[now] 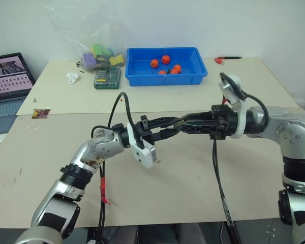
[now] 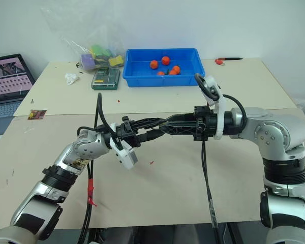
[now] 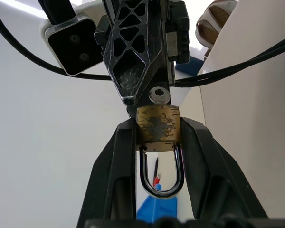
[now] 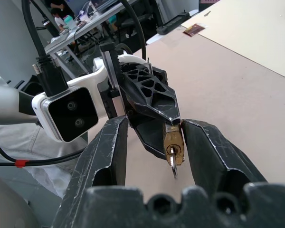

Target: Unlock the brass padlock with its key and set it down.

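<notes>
Clamping the brass padlock (image 3: 157,128) — left gripper (image 3: 157,142); right gripper (image 4: 173,142) seemingly spread around key (image 4: 173,161).

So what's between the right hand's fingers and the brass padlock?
A small silver key sticking out of the brass padlock, seen in the right wrist view between the right hand's open fingers.

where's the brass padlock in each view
Left eye view: hidden where the two tool tips meet above the table middle, too small to make out.
Right eye view: same, at that meeting point.
Left wrist view: brass padlock at centre, clamped in the left tool.
Right wrist view: centre, key in it.
Shared landmark: blue bin.
</notes>
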Action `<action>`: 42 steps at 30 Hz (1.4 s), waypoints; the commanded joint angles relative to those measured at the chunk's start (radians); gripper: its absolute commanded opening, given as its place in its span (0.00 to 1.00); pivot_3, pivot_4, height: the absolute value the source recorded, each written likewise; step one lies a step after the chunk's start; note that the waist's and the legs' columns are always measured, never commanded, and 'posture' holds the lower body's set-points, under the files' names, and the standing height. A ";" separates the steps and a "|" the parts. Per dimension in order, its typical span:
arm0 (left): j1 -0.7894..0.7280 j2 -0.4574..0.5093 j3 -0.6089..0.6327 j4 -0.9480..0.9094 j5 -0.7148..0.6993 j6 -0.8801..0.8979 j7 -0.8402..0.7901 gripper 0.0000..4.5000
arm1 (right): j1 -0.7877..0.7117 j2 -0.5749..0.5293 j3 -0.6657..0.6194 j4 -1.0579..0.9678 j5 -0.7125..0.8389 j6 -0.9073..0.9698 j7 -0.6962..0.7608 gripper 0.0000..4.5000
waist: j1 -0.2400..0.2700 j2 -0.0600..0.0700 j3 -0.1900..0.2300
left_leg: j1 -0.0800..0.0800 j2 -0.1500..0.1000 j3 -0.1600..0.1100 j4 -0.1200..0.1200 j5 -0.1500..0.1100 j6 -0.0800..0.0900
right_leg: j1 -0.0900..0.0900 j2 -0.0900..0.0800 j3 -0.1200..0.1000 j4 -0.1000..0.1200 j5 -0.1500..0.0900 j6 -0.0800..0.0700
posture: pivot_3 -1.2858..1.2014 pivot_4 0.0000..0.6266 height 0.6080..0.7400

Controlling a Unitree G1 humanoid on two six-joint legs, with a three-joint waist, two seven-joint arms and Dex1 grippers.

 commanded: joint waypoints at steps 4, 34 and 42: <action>-0.028 -0.005 0.023 -0.013 -0.003 0.009 0.011 0.18 | 0.000 0.001 0.017 -0.029 -0.021 -0.024 0.010 0.50 | -0.001 0.000 0.000 | 0.000 0.000 0.000 0.000 0.000 0.000 | 0.000 0.000 0.000 0.000 0.000 0.000 | 0.52 0.24 1.00; 0.087 0.068 0.039 0.019 -0.244 0.255 -0.190 1.00 | -0.039 0.001 0.018 0.019 -0.085 -0.067 0.080 0.03 | -0.004 0.000 0.000 | 0.000 0.000 0.000 0.000 0.000 0.000 | 0.000 0.000 0.000 0.000 0.000 0.000 | 0.52 0.24 1.00; 0.082 0.009 0.140 -0.097 -0.575 0.684 -0.290 0.85 | -0.032 -0.010 0.001 0.022 -0.089 -0.074 0.091 0.03 | -0.002 0.000 0.000 | 0.000 0.001 -0.001 0.000 0.000 0.001 | 0.000 0.000 0.000 0.001 0.000 0.000 | 0.52 0.24 1.00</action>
